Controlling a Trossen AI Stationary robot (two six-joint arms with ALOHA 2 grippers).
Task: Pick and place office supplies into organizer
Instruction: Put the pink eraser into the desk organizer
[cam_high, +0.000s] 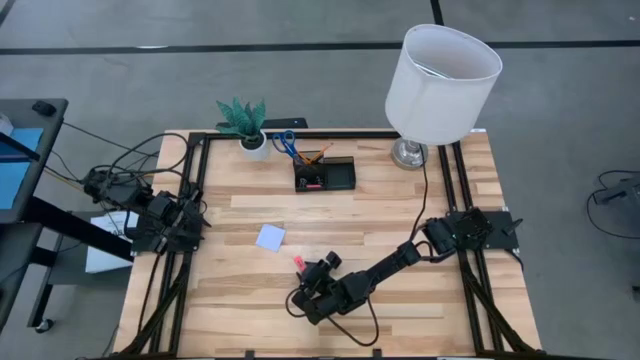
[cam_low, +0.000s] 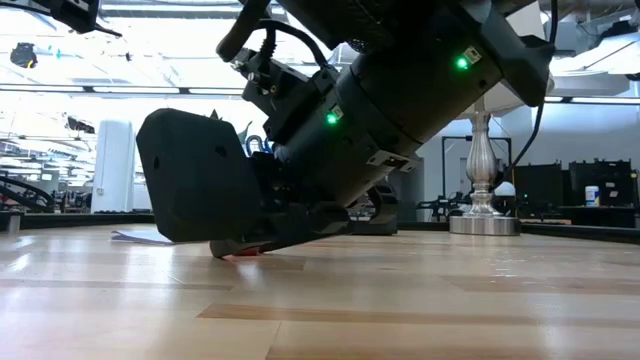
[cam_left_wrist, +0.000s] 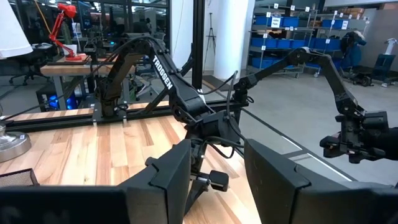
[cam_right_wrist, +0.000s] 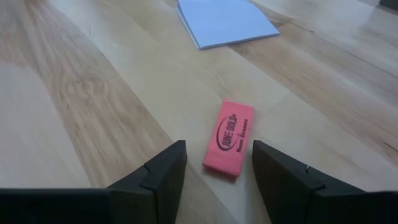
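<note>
Pink eraser lies flat on the bench, a small pink-red slab with dark printed lettering on its top face. Its long axis runs out away from the right claw toward the lavender note pad, which sits a bit beyond it and apart from it. The claw's two dark fingers are spread open, one on each side of the eraser's near end, not touching it as far as I can see. The eraser's near edge is just about level with the fingertips.

From above the eraser is only a tiny red speck next to the right claw, near the front middle of the bench, with the note pad up and to the left. In the low view the arm's bulk hides nearly everything, just a sliver of red peeks out under it.

Further back, the black organizer sits near the far edge with blue-handled scissors and an orange pen standing in its cup; what's in the tray is too small to make out. A potted plant and a white lamp flank it.

The left claw is parked at the bench's left edge, fingers apart.
</note>
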